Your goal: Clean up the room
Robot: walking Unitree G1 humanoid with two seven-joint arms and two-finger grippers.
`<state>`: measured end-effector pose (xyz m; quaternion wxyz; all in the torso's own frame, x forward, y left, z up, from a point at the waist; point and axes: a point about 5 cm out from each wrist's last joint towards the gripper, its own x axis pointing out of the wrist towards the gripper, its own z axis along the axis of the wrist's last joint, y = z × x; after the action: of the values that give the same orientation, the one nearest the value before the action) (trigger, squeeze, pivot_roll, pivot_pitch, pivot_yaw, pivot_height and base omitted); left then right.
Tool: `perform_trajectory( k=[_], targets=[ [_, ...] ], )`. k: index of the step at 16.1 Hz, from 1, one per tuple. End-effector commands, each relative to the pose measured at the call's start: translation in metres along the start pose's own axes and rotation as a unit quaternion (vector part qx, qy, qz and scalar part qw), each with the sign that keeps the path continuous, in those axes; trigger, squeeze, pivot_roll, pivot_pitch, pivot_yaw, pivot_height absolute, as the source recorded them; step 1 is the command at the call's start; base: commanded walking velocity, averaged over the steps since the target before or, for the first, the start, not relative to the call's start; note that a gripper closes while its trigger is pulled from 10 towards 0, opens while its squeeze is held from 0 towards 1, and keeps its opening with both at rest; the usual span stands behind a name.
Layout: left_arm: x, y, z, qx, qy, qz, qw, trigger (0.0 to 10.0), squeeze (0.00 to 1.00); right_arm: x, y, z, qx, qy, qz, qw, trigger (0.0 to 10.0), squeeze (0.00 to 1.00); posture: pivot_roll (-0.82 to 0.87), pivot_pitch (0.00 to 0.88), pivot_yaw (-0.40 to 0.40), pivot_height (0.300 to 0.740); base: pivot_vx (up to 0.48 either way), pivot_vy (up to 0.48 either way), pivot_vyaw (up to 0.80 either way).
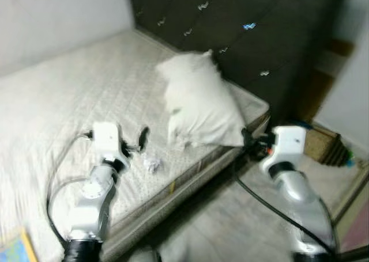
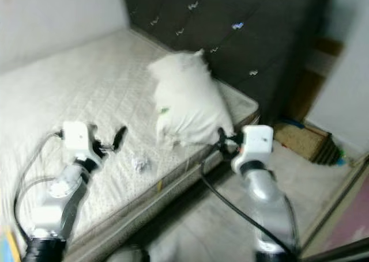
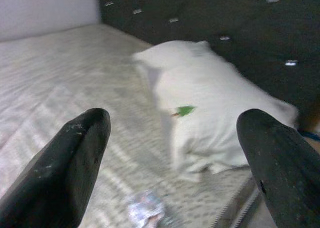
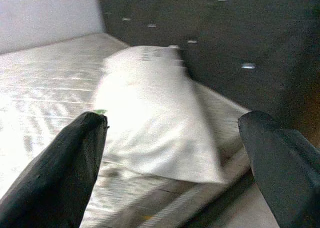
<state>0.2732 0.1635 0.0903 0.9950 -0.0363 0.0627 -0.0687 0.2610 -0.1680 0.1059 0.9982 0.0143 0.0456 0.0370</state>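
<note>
Left end effector [image 1: 140,140] spread, crumpled wrapper [image 1: 151,164] just below

Silver arms, white wrist boxes, blk cables, blk jaws.

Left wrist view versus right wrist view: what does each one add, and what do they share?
Left wrist: the open left gripper and a crumpled wad on the mattress ahead of it. Right wrist: the open right gripper and the bed's side edge beneath the pillow. Shared: the white pillow, the mattress, the dark tufted headboard and the pale wall.
</note>
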Motion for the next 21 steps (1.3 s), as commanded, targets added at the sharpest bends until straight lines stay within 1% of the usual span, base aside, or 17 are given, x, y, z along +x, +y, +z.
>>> perform_trajectory(
  k=[1,4,6,7,8,9,10,11,12,13,15,18,20,21],
  targets=[
    [0.0011,0.0021,0.0024,0.003,-0.001,0.004,1.0,10.0,0.0,0.0003,0.0026,0.0019,-0.001,-0.003,0.007,1.0,10.0,0.0,-0.06,0.0,0.022,0.74,0.0,0.0,0.8],
    [0.0016,0.0024,0.003,0.006,-0.006,0.01,1.0,10.0,0.0,0.001,0.0027,0.0021,-0.004,-0.003,0.009,1.0,10.0,0.0,-0.06,0.0,0.02,0.74,0.0,0.0,0.8],
    [0.0011,0.003,0.0031,0.025,-0.009,0.017,1.0,10.0,0.0,0.0015,0.0021,0.0018,-0.004,-0.003,0.009,1.0,10.0,0.0,-0.05,0.0,0.018,0.74,0.0,0.0,0.8],
    [0.001,0.0022,0.0022,0.021,-0.005,0.014,1.0,10.0,0.0,0.0018,0.0023,0.0019,-0.004,-0.003,0.01,1.0,10.0,0.0,-0.05,0.0,0.018,0.74,0.0,0.0,0.8],
    [0.0002,-0.0014,0.0034,-0.004,-0.006,-0.001,1.0,10.0,0.0,0.0027,0.0029,0.0028,-0.004,-0.005,0.011,1.0,10.0,0.0,-0.05,0.0,0.018,0.74,0.0,0.0,0.8],
    [0.0,-0.0016,0.0037,-0.008,-0.006,0.001,1.0,10.0,0.0,0.0032,0.003,0.0033,-0.005,-0.006,0.011,1.0,10.0,0.0,-0.05,0.0,0.018,0.74,0.0,0.0,0.8],
    [-0.0002,-0.0013,0.0038,-0.003,-0.003,0.005,1.0,10.0,0.0,0.0034,0.0026,0.004,-0.005,-0.007,0.01,1.0,10.0,0.0,-0.05,0.0,0.019,0.74,0.0,0.0,0.8],
    [-0.0002,-0.0019,0.0029,-0.038,0.0,-0.004,0.999,10.0,0.0,0.0036,0.0018,0.0045,-0.005,-0.01,0.006,1.0,10.0,0.0,-0.05,0.0,0.02,0.74,0.0,0.0,0.8],
    [-0.0002,0.0004,0.0027,-0.023,-0.002,0.003,1.0,10.0,0.0,0.0037,0.0009,0.0047,-0.007,-0.011,0.004,1.0,10.0,0.0,-0.06,0.0,0.022,0.74,0.0,0.0,0.8],
    [-0.0004,0.0035,0.0036,0.011,-0.014,0.014,1.0,10.0,0.0,0.0039,-0.0001,0.0049,-0.008,-0.011,0.001,1.0,10.0,0.0,-0.06,0.0,0.021,0.74,0.0,0.0,0.8],
    [-0.0009,-0.0002,0.0048,-0.006,-0.022,0.001,1.0,10.0,0.0,0.004,-0.0015,0.0057,-0.009,-0.013,-0.001,1.0,10.0,0.0,-0.06,0.0,0.019,0.74,0.0,0.0,0.8],
    [-0.0013,-0.0006,0.0062,0.013,-0.029,-0.004,0.999,10.0,0.0,0.0046,-0.0012,0.0067,-0.003,-0.015,-0.001,1.0,10.0,0.0,-0.06,0.0,0.019,0.74,0.0,0.0,0.8],
    [-0.0023,-0.0006,0.0058,-0.01,-0.03,-0.019,0.999,10.0,0.0,0.0057,-0.0015,0.0083,0.003,-0.018,-0.004,1.0,10.0,0.0,-0.06,0.0,0.017,0.74,0.0,0.0,0.73],
    [-0.0031,-0.0011,0.0062,-0.012,-0.032,-0.023,0.999,10.0,0.0,0.0059,-0.0024,0.0089,0.007,-0.018,-0.007,1.0,10.0,0.0,-0.06,0.0,0.017,0.74,0.0,0.0,0.0]
  ],
)
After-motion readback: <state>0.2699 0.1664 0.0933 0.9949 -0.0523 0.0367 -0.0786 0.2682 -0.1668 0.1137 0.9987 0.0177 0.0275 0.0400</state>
